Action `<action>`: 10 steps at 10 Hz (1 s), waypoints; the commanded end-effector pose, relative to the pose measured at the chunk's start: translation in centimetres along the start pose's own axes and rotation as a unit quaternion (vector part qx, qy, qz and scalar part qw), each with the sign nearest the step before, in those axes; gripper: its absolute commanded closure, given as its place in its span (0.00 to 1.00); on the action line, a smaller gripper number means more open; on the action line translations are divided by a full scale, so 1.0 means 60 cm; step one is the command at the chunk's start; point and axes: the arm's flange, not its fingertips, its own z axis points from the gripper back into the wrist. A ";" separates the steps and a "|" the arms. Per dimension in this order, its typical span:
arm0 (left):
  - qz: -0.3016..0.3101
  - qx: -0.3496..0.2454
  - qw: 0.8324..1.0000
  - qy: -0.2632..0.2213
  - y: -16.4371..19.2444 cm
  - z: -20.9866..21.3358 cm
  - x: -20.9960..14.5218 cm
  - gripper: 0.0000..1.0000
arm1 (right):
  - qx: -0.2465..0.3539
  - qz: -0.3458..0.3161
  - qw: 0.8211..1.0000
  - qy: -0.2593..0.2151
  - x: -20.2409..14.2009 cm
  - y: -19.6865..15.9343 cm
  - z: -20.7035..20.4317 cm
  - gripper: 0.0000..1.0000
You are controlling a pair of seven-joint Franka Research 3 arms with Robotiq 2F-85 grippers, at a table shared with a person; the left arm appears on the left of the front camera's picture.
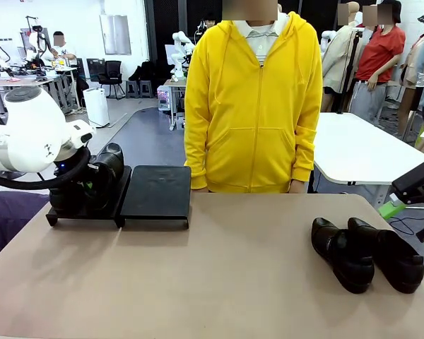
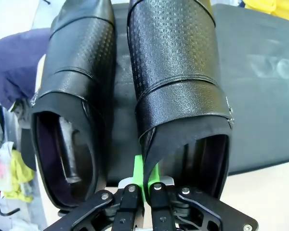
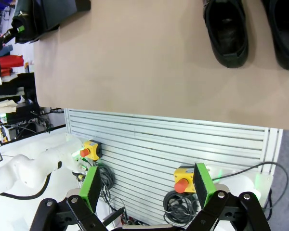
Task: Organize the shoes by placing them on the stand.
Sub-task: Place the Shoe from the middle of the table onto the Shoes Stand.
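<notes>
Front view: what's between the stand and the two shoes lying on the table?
Nothing: bare tabletop from the stand to the nearer shoe, in the front view.

This is looking like a robotics lab in an open hall. In the upper left of the front view a person [image 1: 60,49] is sitting at a cluttered workbench [image 1: 25,79], and an office chair [image 1: 113,74] is standing on the grey floor [image 1: 138,134]. Low in the right wrist view, two yellow emergency-stop boxes [image 3: 89,150] and coiled cables [image 3: 178,204] are lying by a slatted metal panel [image 3: 159,137].
</notes>
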 end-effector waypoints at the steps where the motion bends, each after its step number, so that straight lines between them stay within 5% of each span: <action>1: 0.011 0.013 1.000 0.002 -0.013 -0.001 0.012 1.00 | 0.015 0.013 1.000 0.002 0.004 0.004 0.004 0.00; 2: 0.015 0.012 1.000 0.002 -0.012 -0.006 0.010 1.00 | 0.015 0.013 1.000 0.002 0.004 0.004 0.004 0.00; 3: 0.019 0.009 1.000 0.002 -0.011 -0.008 0.010 0.43 | 0.015 0.013 1.000 0.002 0.004 0.004 0.004 0.00; 4: 0.022 0.011 1.000 -0.004 -0.010 -0.006 0.010 0.00 | 0.015 0.013 1.000 0.002 0.004 0.004 0.004 0.00; 10: 0.009 0.006 1.000 -0.015 -0.019 0.046 0.013 0.00 | 0.015 0.013 1.000 0.002 0.004 0.004 0.004 0.00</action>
